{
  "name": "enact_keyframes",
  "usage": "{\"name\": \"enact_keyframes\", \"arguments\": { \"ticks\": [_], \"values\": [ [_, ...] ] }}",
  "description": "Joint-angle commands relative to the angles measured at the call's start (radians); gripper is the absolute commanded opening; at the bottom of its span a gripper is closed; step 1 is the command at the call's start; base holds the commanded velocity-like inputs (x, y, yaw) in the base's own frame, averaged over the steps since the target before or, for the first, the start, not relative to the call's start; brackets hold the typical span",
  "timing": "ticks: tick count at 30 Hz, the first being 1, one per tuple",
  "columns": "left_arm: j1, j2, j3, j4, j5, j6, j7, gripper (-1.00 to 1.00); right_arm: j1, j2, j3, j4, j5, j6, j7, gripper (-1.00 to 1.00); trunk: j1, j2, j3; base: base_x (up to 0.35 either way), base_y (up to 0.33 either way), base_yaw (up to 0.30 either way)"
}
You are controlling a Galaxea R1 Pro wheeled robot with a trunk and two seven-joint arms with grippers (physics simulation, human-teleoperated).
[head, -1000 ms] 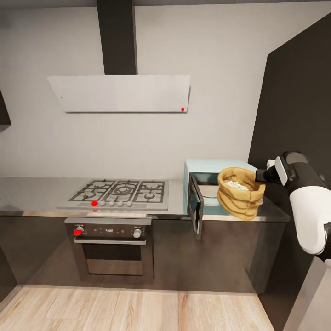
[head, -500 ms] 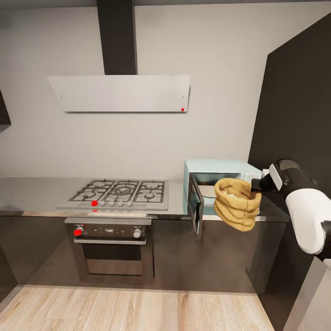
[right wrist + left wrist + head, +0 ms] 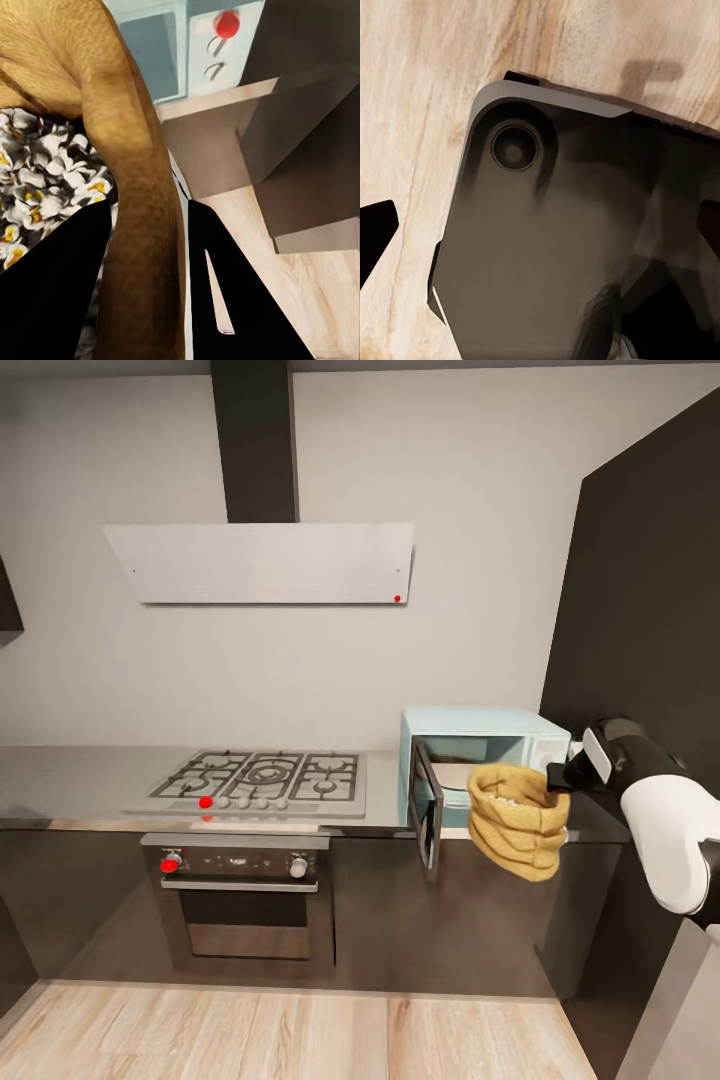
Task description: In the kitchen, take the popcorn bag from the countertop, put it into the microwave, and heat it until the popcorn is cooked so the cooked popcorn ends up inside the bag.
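The mustard-brown popcorn bag [image 3: 518,822] hangs in the air in front of the countertop [image 3: 80,778] edge, just outside the mint-blue microwave [image 3: 480,732]. The microwave's door [image 3: 426,818] stands open toward me. My right gripper [image 3: 556,778] is shut on the bag's thick rolled rim [image 3: 142,225], one black finger [image 3: 52,300] inside and one finger [image 3: 232,300] outside. White puffed popcorn [image 3: 45,169] with yellow spots fills the bag. The microwave's red light [image 3: 227,24] and two knobs show beyond the rim. My left gripper [image 3: 540,232] is open, low over the floor and my dark base.
A gas hob [image 3: 262,778] sits on the counter left of the microwave, above a steel oven [image 3: 240,890]. A white hood [image 3: 262,563] hangs over them. A tall dark cabinet [image 3: 650,610] walls off the right side. The open microwave door juts past the counter edge over the wood floor [image 3: 300,1030].
My right gripper has lowered the bag, from level with the microwave's opening to below the counter edge. More of the microwave's inside now shows. The camera has not moved.
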Motion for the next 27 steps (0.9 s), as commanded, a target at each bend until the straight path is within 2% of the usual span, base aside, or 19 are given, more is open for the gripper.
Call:
{"name": "enact_keyframes", "arguments": {
  "ticks": [1, 12, 27],
  "values": [
    [0.000, -0.001, 0.007, -0.002, 0.000, -0.001, 0.001, 1.00, -0.001, 0.001, -0.007, 0.005, 0.010, 0.003, 0.007, -1.00, 0.000, -0.001, -0.001, 0.000, 0.000, 0.000],
    [0.000, -0.001, 0.006, -0.002, -0.002, -0.001, 0.000, 1.00, -0.001, 0.002, -0.007, 0.037, 0.009, 0.003, 0.008, -1.00, 0.000, -0.001, -0.001, 0.011, 0.000, 0.000],
    [0.000, 0.000, 0.007, -0.002, 0.000, -0.001, 0.000, 1.00, -0.001, 0.001, -0.007, 0.037, 0.009, 0.003, 0.009, -1.00, 0.000, -0.001, -0.001, 0.236, 0.000, 0.000]
  ]
}}
